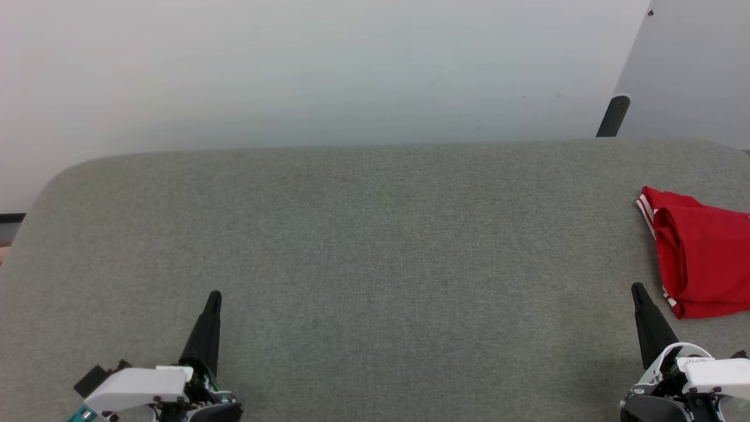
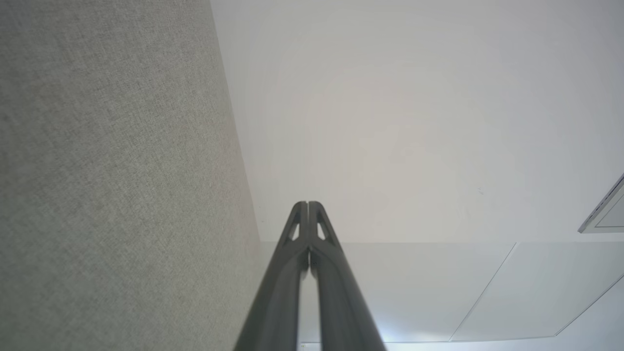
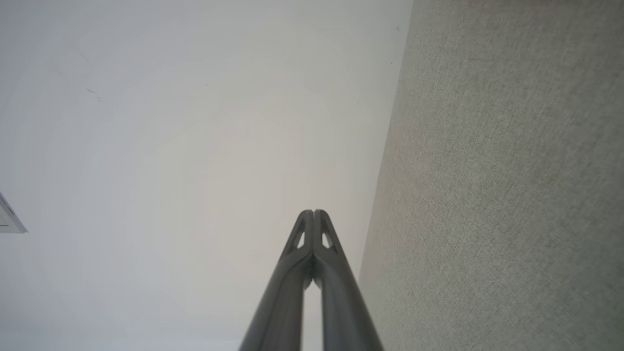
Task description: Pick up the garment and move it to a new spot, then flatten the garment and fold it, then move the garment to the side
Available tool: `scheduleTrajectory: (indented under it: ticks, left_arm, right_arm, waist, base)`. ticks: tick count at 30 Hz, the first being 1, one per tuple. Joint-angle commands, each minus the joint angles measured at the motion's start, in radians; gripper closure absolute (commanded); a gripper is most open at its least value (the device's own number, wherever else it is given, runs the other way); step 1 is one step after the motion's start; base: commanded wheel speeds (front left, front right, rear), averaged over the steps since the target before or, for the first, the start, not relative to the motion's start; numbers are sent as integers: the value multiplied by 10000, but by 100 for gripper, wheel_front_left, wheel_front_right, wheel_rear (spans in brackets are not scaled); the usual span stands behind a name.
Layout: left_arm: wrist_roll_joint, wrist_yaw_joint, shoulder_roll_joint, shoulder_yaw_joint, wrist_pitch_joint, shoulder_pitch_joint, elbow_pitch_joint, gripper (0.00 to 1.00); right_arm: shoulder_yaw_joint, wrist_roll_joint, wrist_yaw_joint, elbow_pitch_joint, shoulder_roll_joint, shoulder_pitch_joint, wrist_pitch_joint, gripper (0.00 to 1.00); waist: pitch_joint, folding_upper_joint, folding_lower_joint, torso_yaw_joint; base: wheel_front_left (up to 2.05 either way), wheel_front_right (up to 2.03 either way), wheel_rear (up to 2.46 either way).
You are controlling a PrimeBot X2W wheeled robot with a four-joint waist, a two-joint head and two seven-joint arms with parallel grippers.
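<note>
Left gripper (image 1: 214, 296), right gripper (image 1: 636, 288) — both pressed together; garment (image 1: 703, 258) folded on grey surface (image 1: 351, 234), right edge.

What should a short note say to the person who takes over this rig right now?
Grippers: left gripper shut and empty, over the near left of the grey table; right gripper shut and empty, near right, close to the garment but apart from it.
Things: the garment lies folded small at the table's right edge, partly cut off in the head view.
Done, by its look: folded and moved aside.
Left: probably nothing; check the hidden part.
</note>
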Motion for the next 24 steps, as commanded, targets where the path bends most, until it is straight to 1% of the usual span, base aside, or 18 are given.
scheduleTrajectory:
  ticks: [1,24]
  left_arm:
    - [-30,-36,-4,26,18,-103,8,100]
    - [-32,-36,-4,23,15,-102,7,100]
  right_arm:
    - [-4,45,-3,-27,27,-18,10,100]
    - [-2,46,-3,-27,25,-18,9,100]
  waist:
    - [0,0,0,0]
    - [0,0,0,0]
  base:
    - [0,0,0]
    - [0,0,0]
